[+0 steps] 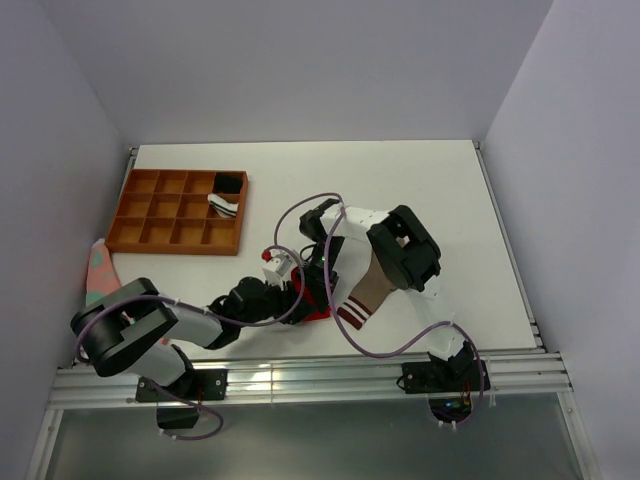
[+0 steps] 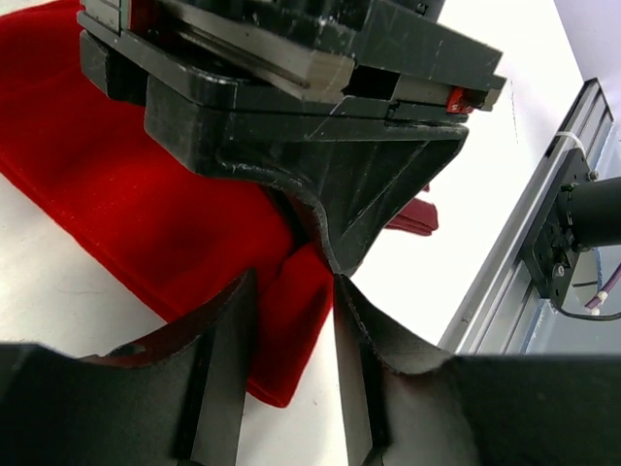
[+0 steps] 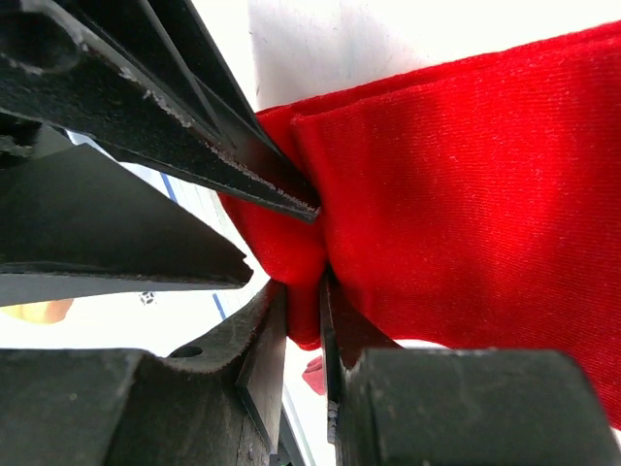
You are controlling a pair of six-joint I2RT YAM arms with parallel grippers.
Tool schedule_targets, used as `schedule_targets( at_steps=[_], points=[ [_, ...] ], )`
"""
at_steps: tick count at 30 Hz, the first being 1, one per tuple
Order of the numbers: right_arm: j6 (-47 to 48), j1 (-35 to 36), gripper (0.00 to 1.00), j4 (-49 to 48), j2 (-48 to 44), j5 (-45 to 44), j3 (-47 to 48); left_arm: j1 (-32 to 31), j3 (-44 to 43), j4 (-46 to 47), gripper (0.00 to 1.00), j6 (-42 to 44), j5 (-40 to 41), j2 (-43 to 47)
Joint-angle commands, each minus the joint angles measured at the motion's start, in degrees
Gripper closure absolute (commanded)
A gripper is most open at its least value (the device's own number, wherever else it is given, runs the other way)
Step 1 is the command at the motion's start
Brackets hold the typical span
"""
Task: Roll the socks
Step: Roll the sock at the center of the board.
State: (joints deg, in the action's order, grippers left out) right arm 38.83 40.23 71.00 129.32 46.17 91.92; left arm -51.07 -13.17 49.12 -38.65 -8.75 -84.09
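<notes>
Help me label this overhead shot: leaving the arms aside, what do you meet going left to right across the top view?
Pink-and-green cloth → wooden tray → red sock → tan-brown sock.

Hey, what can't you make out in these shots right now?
Red sock: top view, mostly under left arm and right arm; full shape unclear.
Tan sock: top view, toe end hidden by right arm; absent from wrist views.
Tray contents: top view, too small to identify.

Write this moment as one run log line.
left gripper: astride red sock, grip unclear | right gripper: shut on red sock fold | tan sock: not gripped
</notes>
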Motion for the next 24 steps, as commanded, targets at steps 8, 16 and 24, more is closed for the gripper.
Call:
schedule_targets(
  at_steps=[8, 16, 24],
  points=[
    [-0.86, -0.06, 0.81, -4.29, 0.32, -2.05, 0.46, -0.35, -0.98, 3.79, 0.69, -1.86, -2.5, -4.32],
    [-4.81, -0.15, 0.61, -9.82, -4.23, -3.97, -3.49, -0.52, 0.51, 5.19, 1.0, -4.94, -1.27, -7.84],
    [-9.74, -2.08, 0.46, -20.11, -13.99, -7.33, -10.53, -0.52, 3.23, 9.14, 1.0, -8.62, -0.47, -11.79]
  ],
)
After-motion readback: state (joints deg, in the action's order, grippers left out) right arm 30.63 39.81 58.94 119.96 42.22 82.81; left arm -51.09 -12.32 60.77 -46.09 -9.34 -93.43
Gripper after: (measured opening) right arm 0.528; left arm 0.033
